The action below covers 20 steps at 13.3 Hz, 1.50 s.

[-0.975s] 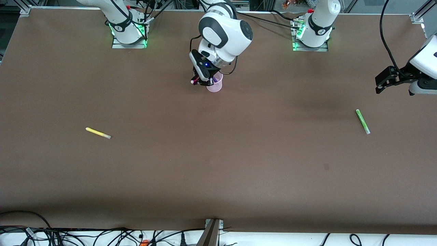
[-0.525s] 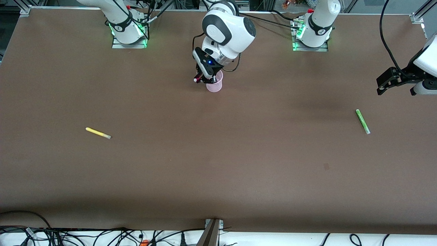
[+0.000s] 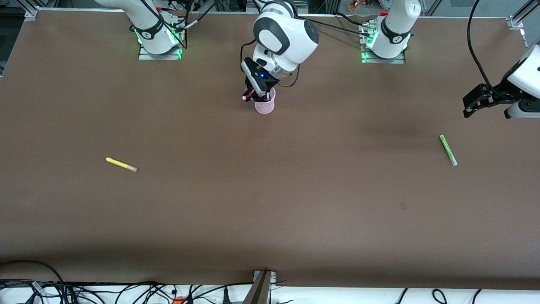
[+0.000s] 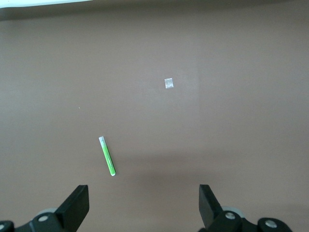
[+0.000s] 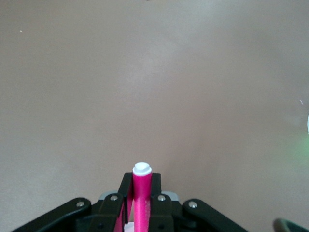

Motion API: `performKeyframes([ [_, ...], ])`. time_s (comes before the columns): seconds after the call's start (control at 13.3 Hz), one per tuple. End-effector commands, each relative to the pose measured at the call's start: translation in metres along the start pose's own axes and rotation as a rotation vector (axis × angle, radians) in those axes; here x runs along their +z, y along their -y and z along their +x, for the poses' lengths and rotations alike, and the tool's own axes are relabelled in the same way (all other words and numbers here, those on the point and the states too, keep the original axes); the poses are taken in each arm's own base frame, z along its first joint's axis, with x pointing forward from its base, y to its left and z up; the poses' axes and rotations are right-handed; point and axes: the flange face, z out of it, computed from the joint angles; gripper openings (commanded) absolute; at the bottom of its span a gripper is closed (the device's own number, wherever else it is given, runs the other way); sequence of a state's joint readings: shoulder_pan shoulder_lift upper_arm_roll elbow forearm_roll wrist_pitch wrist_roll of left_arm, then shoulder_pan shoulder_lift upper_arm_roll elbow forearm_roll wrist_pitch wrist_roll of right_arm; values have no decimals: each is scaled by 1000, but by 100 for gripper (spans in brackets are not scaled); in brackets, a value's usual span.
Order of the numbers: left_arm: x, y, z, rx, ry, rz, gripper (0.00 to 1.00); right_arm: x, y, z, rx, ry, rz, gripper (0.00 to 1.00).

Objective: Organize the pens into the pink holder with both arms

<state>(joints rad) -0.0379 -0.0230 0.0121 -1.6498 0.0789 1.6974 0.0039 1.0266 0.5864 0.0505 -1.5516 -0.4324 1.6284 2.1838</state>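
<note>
My right gripper is shut on the magenta pen and holds it just above the rim of the pink holder, on the side toward the right arm's end. In the right wrist view the magenta pen stands between the fingers of the right gripper, pale end outward. The yellow pen lies on the table toward the right arm's end. The green pen lies toward the left arm's end and shows in the left wrist view. My left gripper hangs open and empty above the table near it. The purple pen is hidden.
The brown table carries a small pale square mark. Both arm bases stand on the edge farthest from the camera. Cables lie along the near edge.
My right gripper, with the magenta pen, has shifted slightly toward the pink holder as the wrist turned. The left gripper has barely moved. The pens on the table are unmoved.
</note>
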Motion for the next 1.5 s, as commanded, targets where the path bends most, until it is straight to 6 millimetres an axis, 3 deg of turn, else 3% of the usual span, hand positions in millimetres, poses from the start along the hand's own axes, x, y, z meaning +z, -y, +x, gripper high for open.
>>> performKeyframes([
  [0.0,-5,-4,-2,-6,41,-24,100,-1,2,-13,9,-24,1,0],
  [0.3,-10,-15,0,16,29,-24,100,-5,3,-13,8,-21,9,1],
  [0.38,-10,-18,0,22,29,-25,100,-7,4,-11,9,-18,12,23],
  [0.53,-11,-19,-1,22,27,-25,100,-7,4,-9,10,-24,12,93],
  [0.75,-11,-17,-2,25,35,-25,100,-17,8,4,18,-8,22,97],
  [0.9,-11,-16,-2,24,40,-25,100,-35,15,46,15,25,0,97],
  [1.12,-9,-16,-1,21,38,-23,100,-64,19,111,-131,96,-69,97],
  [1.43,-11,-17,0,17,32,-18,100,-79,8,244,-311,297,-52,97],
])
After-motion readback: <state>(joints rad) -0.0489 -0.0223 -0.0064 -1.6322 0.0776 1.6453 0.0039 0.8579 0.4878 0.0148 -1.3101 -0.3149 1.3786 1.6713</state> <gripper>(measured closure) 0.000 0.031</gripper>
